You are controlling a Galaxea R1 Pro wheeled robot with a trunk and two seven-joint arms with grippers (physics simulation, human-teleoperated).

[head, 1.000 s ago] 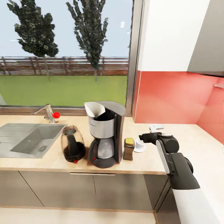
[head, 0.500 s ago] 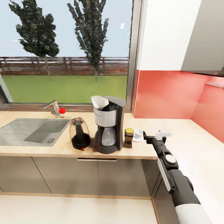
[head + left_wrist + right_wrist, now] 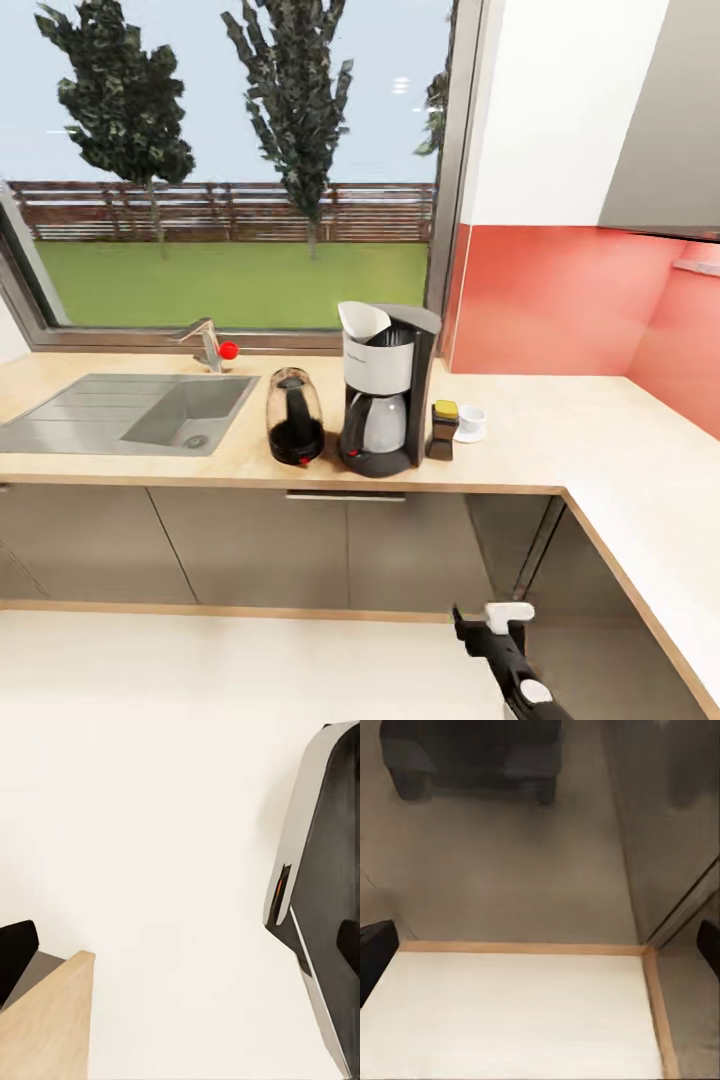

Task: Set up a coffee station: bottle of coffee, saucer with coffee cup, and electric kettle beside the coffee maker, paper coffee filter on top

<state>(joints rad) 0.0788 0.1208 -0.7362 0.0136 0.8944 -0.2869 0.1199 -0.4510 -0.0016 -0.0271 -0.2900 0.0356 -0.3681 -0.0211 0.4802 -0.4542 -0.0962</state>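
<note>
And the right arm is off the counter: a second ago the right gripper (image 3: 486, 620) was up beside the cup (image 3: 471, 417), now it hangs low in front of the dark cabinet fronts (image 3: 250, 540), well below and well apart from everything on the countertop (image 3: 560, 440). The whole view has pulled back too, so the robot itself is backing away. The wrist view shows its fingers (image 3: 375, 954) spread wide with nothing between them, only floor and cabinet ahead. The left gripper (image 3: 180, 949) is likewise spread and empty, looking down at pale floor.

High above the right gripper, the station looks complete. The coffee maker (image 3: 385, 395) stands on the counter with the filter (image 3: 362, 318) sitting in its top. The bottle (image 3: 443, 428) is just beside it on the side nearer the gripper, and next over sits the saucer (image 3: 466, 437) with the cup on it. The kettle (image 3: 295, 418) stands close on the maker's far side.

Containers now: the saucer carries the cup; whether the cup holds anything cannot be told. The carafe (image 3: 383, 425) shows no clear contents. The kettle's glass shows only its black inner handle. The sink (image 3: 190, 412), further off beyond the kettle, looks bare.

My read: every item is placed and this retreat is the finish.
</note>
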